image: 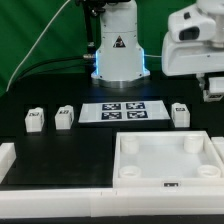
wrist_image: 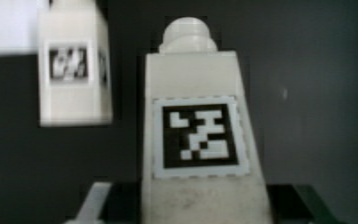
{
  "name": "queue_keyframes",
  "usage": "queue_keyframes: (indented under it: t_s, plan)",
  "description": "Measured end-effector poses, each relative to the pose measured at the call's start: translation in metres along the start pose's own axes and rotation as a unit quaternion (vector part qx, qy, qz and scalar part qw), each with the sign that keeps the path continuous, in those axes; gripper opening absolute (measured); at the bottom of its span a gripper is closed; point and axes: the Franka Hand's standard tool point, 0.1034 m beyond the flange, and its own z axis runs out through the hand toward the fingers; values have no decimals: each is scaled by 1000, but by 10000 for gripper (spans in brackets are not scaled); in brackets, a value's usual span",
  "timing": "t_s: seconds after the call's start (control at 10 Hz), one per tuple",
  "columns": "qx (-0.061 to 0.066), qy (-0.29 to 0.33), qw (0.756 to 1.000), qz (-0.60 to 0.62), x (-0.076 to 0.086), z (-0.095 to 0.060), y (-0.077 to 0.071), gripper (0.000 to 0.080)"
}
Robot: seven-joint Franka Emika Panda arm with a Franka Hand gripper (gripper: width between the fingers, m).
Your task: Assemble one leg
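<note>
Well away from your hand [image: 213, 88], toward the exterior view's left, a spare leg [image: 34, 120] and its twin [image: 65, 117] lie on the tabletop [image: 60, 95]; leave them be. Nearer the hand, the marker board [image: 132, 111] lies flat. The tray [image: 160, 138] sits below the hand and off toward that same side, its corner holes [image: 131, 150] facing up. A third leg [image: 181, 114] lies near the hand, lower and just to that side. The leg [wrist_image: 197, 110] you want is in the hand itself. It fills the wrist view with a dark finger [wrist_image: 101, 200] against each flank and its tip pointing away from the palm. So the hand reads as closed narrow on it, clear of the tabletop. To do this step well, I'd grip firmly with the leg plumb and carry it past the third leg without brushing it. Line the tip over the nearest corner hole, lower straight, and release only once it seats.
</note>
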Motion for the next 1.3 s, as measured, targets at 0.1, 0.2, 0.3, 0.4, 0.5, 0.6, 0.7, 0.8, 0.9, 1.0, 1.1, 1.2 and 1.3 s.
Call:
queue_keyframes:
  t_s: [0.1,0.2,0.3,0.4,0.5,0.6,0.7,0.8,0.9,1.0,1.1,1.2,1.3]
  plan:
    - [2,43,999,-8,9,-10,4,294]
    - [5,76,997,-20,16,-19,6,294]
    - [10,106,994,-23,26,-25,7,294]
    - [10,103,994,-27,29,-27,8,294]
    - [12,108,993,-35,38,-30,9,294]
    - [12,113,992,-51,48,-32,11,294]
    - [13,119,991,-68,58,-39,11,294]
    - [12,125,989,-72,63,-45,9,294]
    - [12,122,990,-72,61,-42,10,294]
    - [12,126,989,-71,61,-41,10,294]
    - [13,142,987,-72,64,-41,10,294]
    - [13,139,988,-71,63,-41,10,294]
    - [13,164,983,-85,70,-45,13,294]
